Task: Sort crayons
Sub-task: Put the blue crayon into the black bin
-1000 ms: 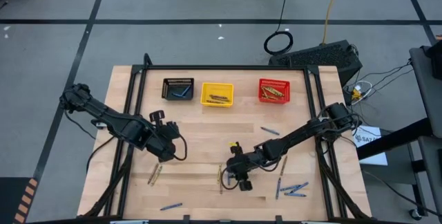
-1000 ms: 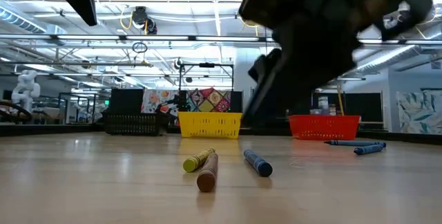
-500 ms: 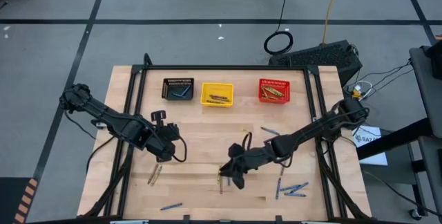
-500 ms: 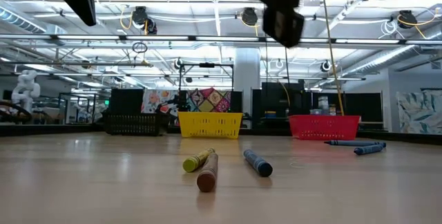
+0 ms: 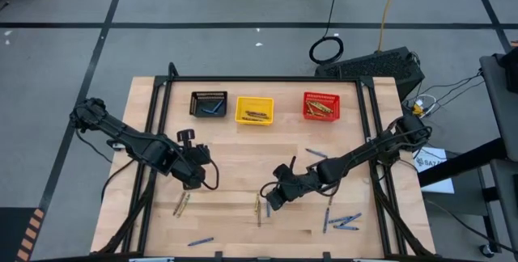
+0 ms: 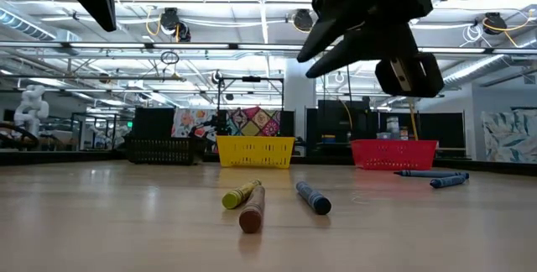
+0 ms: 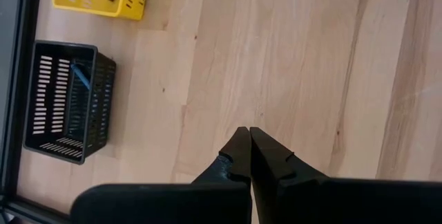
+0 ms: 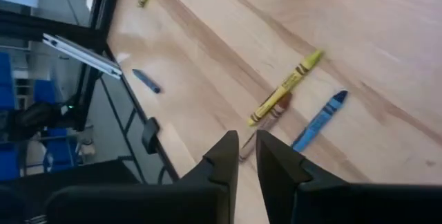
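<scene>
- Overhead, we find the right gripper [image 5: 273,198] hanging just beside the loose cluster of crayons [image 5: 258,207] near the front middle of the table [image 5: 243,153]; their long axis runs front to back. The left gripper [image 5: 197,177] waits well off to the left, so we judge the right arm nearer. More blue crayons [image 5: 344,221] lie further right. At the back stand three baskets: the black basket [image 5: 209,103] holds blue, the yellow basket [image 5: 254,110] brownish sticks, the red basket [image 5: 321,107] yellowish ones.
- At table level, we see a yellow crayon [image 6: 240,194], a brown crayon [image 6: 252,208] and a blue crayon [image 6: 313,197] lying flat close together, with the right gripper up in the air above them, carrying nothing.
- From the left wrist, we see its fingers [image 7: 238,156] pressed together and empty above bare wood.
- From the right wrist, we see its fingers [image 8: 224,158] narrowly apart with nothing between them, the brown crayon's end just ahead of the tips and the yellow and blue ones slightly further on.
</scene>
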`<state>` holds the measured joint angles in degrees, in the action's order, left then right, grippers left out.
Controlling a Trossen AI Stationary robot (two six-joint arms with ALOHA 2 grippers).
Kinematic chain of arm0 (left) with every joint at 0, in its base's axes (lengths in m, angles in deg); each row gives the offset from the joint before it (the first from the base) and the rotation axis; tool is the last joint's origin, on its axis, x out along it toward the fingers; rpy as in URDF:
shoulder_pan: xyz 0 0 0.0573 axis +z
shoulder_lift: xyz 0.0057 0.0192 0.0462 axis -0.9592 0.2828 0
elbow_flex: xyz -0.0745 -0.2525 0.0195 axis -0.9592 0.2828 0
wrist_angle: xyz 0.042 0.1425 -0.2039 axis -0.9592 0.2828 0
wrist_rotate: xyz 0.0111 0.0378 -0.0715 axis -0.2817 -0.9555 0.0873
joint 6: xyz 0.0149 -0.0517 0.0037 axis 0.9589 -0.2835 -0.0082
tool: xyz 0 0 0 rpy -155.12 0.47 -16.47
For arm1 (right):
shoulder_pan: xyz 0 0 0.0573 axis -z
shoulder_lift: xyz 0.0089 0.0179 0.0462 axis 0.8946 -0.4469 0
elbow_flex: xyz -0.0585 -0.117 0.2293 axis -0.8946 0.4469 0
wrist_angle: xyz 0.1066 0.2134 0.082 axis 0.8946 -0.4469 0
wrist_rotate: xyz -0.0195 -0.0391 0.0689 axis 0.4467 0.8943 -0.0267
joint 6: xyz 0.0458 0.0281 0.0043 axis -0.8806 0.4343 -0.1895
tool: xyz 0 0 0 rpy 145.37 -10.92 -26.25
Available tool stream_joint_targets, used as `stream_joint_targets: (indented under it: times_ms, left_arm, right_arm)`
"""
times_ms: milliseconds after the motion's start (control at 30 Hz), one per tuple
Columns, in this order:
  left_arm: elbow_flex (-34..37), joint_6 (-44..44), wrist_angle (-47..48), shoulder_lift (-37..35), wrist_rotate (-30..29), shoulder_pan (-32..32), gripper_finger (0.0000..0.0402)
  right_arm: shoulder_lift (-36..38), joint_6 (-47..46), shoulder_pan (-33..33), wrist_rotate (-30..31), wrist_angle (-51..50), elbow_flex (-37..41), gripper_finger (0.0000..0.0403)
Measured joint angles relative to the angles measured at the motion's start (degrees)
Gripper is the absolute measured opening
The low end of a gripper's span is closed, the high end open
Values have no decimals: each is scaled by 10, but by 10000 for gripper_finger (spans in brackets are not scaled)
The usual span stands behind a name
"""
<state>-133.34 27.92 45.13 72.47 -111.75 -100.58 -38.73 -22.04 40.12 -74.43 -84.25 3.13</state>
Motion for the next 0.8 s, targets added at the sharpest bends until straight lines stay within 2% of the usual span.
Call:
stream_joint_targets:
  times_ms: [100, 200, 400, 567, 667, 800]
  left_arm:
    - [0, 0, 0, 0, 0, 0, 0]
    - [0, 0, 0, 0, -1, 0, 0]
    - [0, 1, 0, 0, -3, 0, 0]
    - [0, 1, -1, 0, -6, 0, 0]
    - [0, 0, -1, 0, -6, 0, 0]
    - [0, 0, -2, 0, -7, 0, 0]
  right_arm:
    - [0, 7, 1, 0, 19, 0, 36]
    - [0, 69, 2, 1, 29, 0, 37]
    - [0, 46, 8, 12, 24, 0, 38]
    - [0, 36, 8, 11, -32, 0, 40]
    - [0, 38, 9, -4, -50, 0, 52]
    - [0, 25, 8, -3, -49, 0, 88]
